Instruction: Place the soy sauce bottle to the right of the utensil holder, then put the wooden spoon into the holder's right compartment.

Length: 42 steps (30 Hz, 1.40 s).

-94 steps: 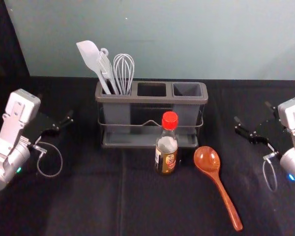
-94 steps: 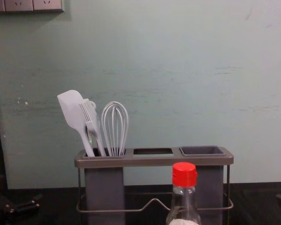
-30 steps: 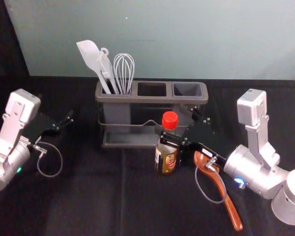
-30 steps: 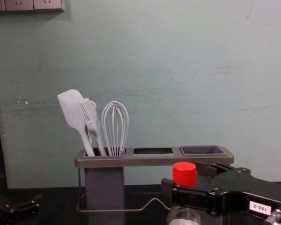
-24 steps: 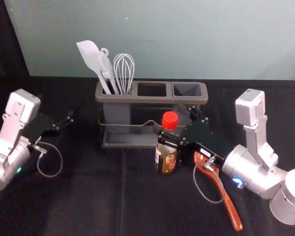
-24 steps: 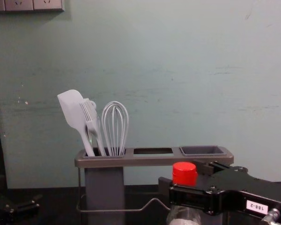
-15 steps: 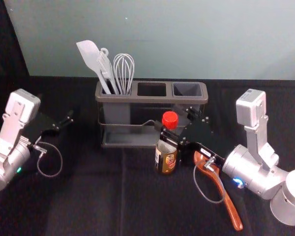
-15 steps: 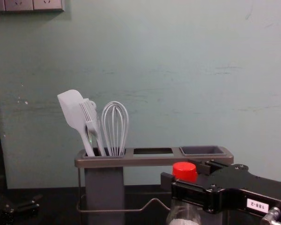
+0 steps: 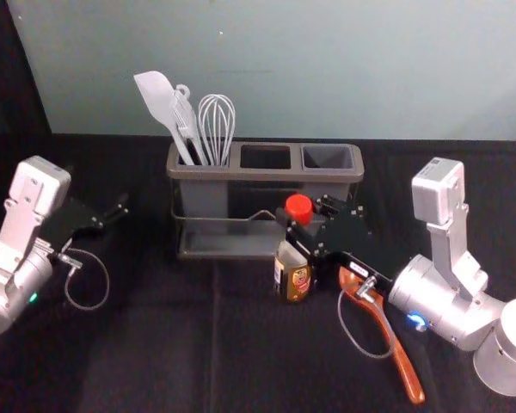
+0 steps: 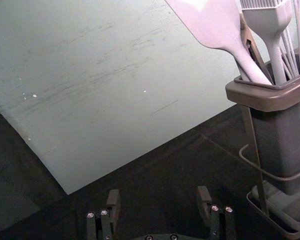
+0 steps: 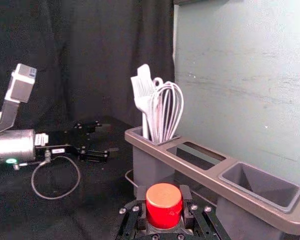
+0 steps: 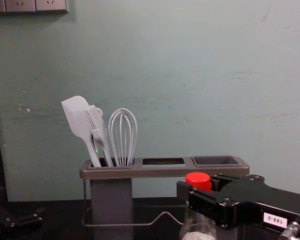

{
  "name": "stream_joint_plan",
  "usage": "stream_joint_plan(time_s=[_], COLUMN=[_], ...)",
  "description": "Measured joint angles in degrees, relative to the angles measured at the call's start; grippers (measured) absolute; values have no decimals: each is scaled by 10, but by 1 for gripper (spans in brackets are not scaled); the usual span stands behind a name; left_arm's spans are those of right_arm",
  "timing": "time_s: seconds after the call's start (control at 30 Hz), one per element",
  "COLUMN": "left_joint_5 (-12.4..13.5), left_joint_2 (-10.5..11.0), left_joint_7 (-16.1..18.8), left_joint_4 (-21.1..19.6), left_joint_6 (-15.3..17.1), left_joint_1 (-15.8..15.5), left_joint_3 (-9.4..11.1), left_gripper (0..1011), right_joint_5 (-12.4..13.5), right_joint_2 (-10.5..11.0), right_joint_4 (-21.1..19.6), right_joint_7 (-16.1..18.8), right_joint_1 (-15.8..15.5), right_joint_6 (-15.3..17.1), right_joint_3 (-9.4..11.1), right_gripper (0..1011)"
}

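Observation:
My right gripper (image 9: 306,225) is shut on the soy sauce bottle (image 9: 292,274) just below its red cap, in front of the utensil holder (image 9: 267,174); the bottle leans slightly. In the right wrist view the red cap (image 11: 164,205) stands between the fingers of my right gripper (image 11: 163,200). The wooden spoon (image 9: 396,348) lies on the table, its bowl partly hidden under the right gripper. The holder's right compartment (image 9: 328,157) holds nothing. My left gripper (image 9: 112,217) is parked at the left, open; its fingers stand apart in the left wrist view around an empty gap (image 10: 157,200).
A white spatula (image 9: 157,99), a brush and a whisk (image 9: 216,120) rise from the holder's left compartment. Behind the holder is a pale wall. The black cloth (image 9: 146,353) covers the table in front of it.
My right gripper came in from the right to the bottle and its fingers closed around the neck. The bottle has gone from upright to slightly tilted. The left arm has stayed still.

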Motion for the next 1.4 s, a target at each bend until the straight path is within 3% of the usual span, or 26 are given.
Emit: stream_joint_plan(time_s=[0.33, 0.53, 0.87, 1.13, 1.4], left_joint_5=[0, 0, 0, 0, 0], left_joint_2=[0, 0, 0, 0, 0], left_joint_7=[0, 0, 0, 0, 0], left_joint_4=[0, 0, 0, 0, 0], left_joint_6=[0, 0, 0, 0, 0], left_joint_1=[0, 0, 0, 0, 0], left_joint_3=[0, 0, 0, 0, 0], left_gripper=[1005, 1005, 1005, 1005, 1005], right_joint_5=[0, 8, 42, 62, 68], right_joint_2=[9, 25, 62, 82, 85], right_joint_4=[-27, -59, -103, -103, -87], right_joint_7=[1, 1, -6, -15, -20], right_joint_1=[-15, -37, -95, -130, -138], right_joint_6=[0, 1, -12, -21, -24], right_joint_3=[8, 25, 84, 136, 168], right_gripper=[388, 388, 388, 388, 388])
